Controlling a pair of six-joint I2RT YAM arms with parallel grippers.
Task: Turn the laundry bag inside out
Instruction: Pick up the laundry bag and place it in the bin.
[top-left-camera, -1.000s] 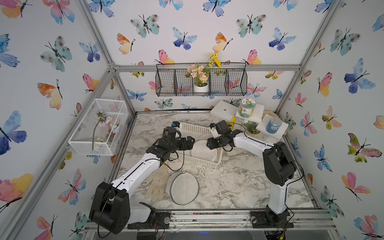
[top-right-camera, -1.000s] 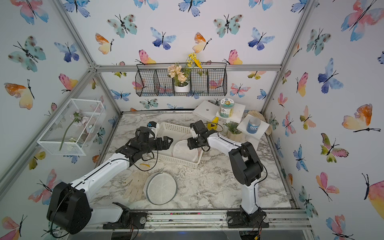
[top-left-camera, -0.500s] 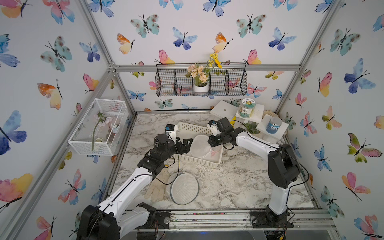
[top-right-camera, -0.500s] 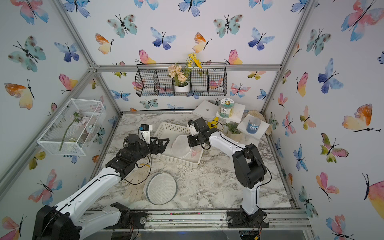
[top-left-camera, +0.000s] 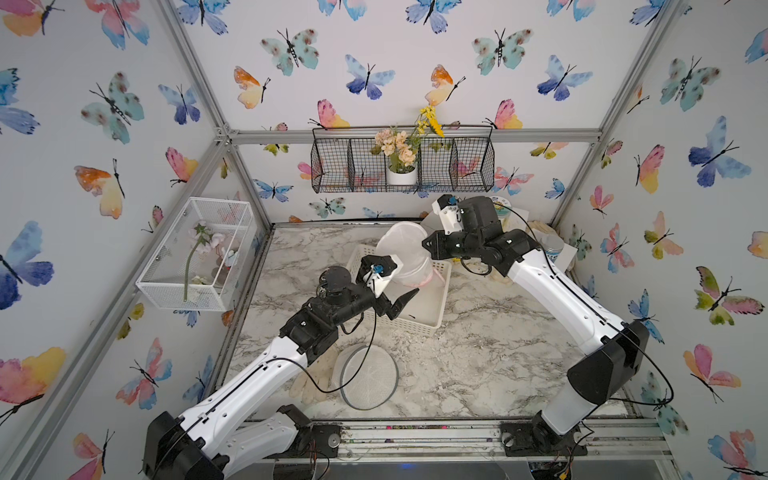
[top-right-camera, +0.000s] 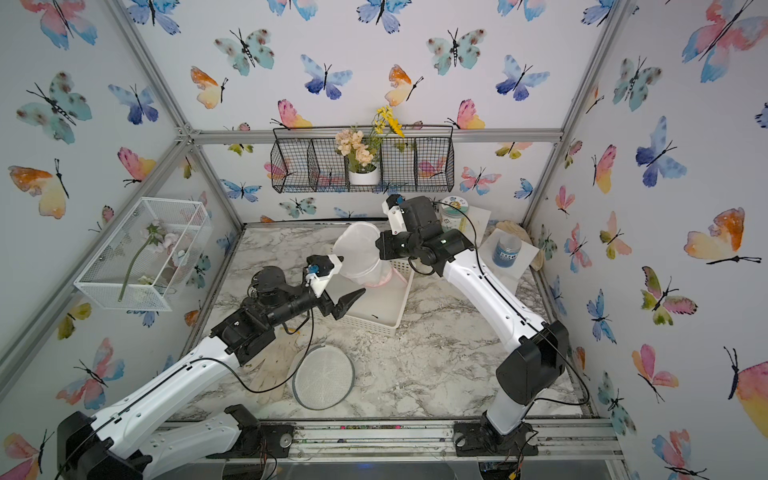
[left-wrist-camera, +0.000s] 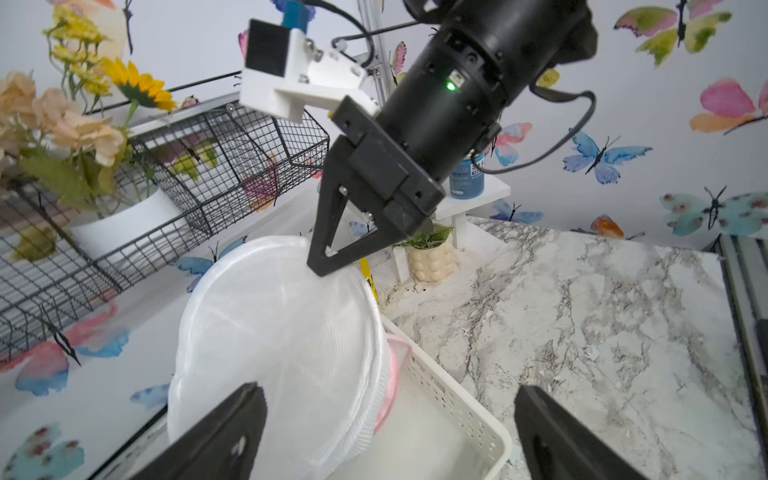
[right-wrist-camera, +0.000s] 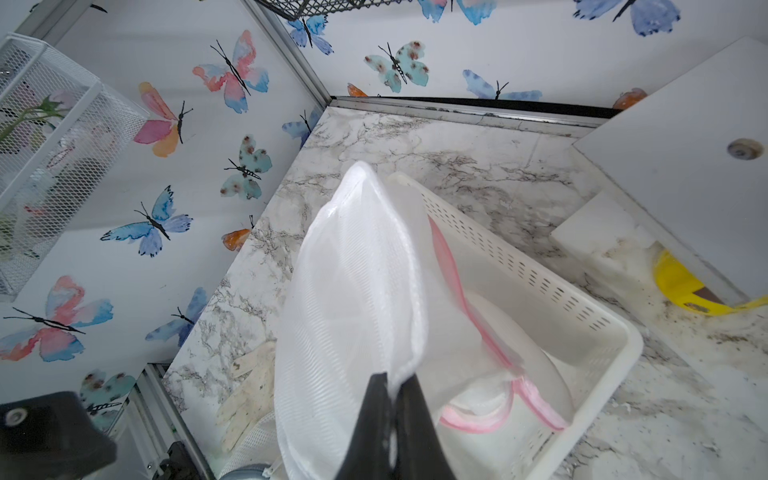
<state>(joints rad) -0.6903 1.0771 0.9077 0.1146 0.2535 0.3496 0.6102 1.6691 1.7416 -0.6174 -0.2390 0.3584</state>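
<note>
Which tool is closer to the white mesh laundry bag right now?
Right. The right tool is shut on the rim of the laundry bag; the left tool is open beside its lower part, gripping nothing.

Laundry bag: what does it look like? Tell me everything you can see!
The laundry bag is made of white, see-through netting. It is soft and round like a drum, with a stitched rim and a pink trim near its lower end. It hangs tilted in the air, and the right pincer is shut on its top edge. Its lower end sags into the white basket. The left pincer is open close by.
</note>
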